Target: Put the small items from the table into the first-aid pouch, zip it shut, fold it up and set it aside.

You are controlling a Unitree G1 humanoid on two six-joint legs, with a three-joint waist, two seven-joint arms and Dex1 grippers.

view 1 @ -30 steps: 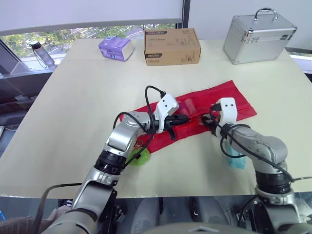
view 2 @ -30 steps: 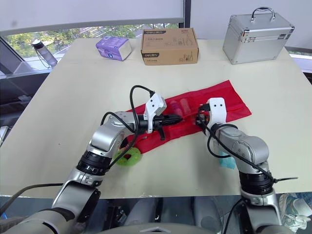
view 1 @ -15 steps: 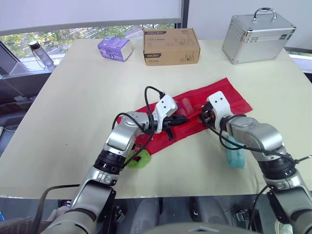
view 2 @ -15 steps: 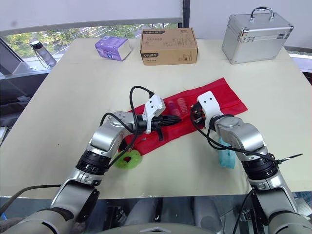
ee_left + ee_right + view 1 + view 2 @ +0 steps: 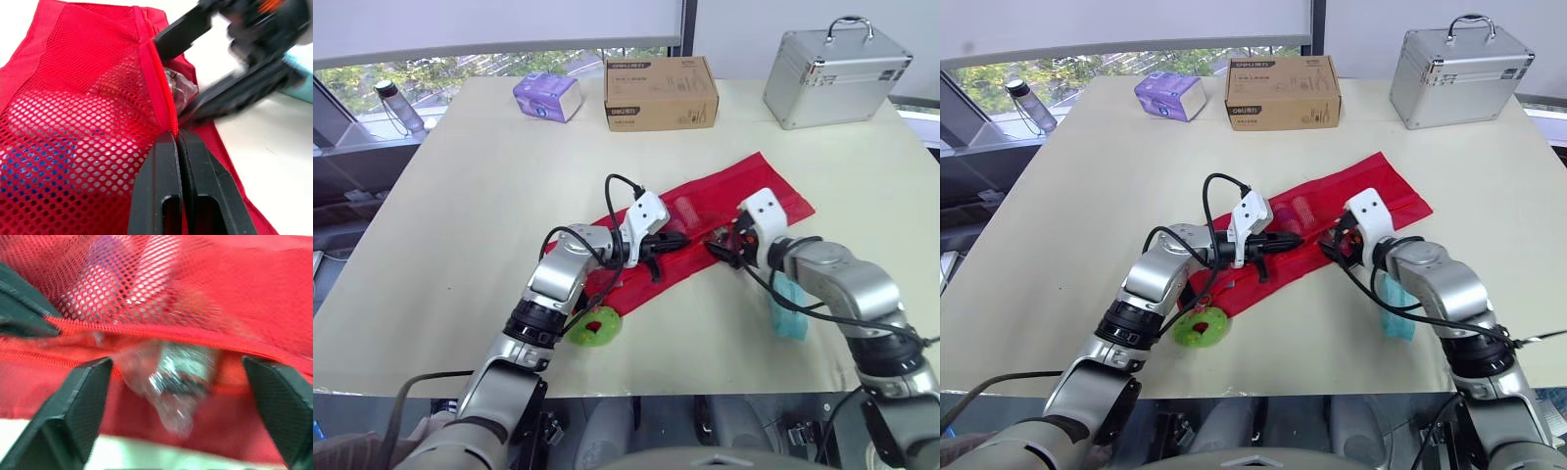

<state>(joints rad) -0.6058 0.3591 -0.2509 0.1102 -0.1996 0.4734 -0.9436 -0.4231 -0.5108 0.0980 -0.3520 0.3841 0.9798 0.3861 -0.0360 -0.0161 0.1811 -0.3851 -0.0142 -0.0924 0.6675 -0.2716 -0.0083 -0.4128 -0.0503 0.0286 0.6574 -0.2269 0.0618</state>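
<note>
table (image 5: 460,196): beige top; the pouch lies about mid-table, a bit toward the robot.
pouch (image 5: 700,208): red, mesh front, flat and unfolded. It runs slantwise, with its right end further from the robot. Zip open along the near edge, and some items show through the mesh.
metal case (image 5: 837,64): silver with a handle, well beyond the pouch's right end, at the far table edge.
cardboard box (image 5: 661,93): brown, well beyond the pouch's middle.
purple pack (image 5: 547,96): well beyond the pouch's left end, just beside the box.
bottle (image 5: 396,108): far left of the pouch, off the table's back corner.
teal packet (image 5: 790,313): on the table near the pouch's right end, robot side, partly under the right arm.
green disc (image 5: 597,329): round with a red mark, just off the pouch's left end, robot side.
left gripper (image 5: 177,139): fingers pressed together, pinching the pouch's zip edge at mid-length.
right gripper (image 5: 1334,245): at the pouch's near edge, right of the left gripper, fingers spread wide either side of the wrapped item and not touching it.
wrapped item (image 5: 178,372): small, in clear crinkly wrap, sitting in the pouch's open mouth and half out.
</note>
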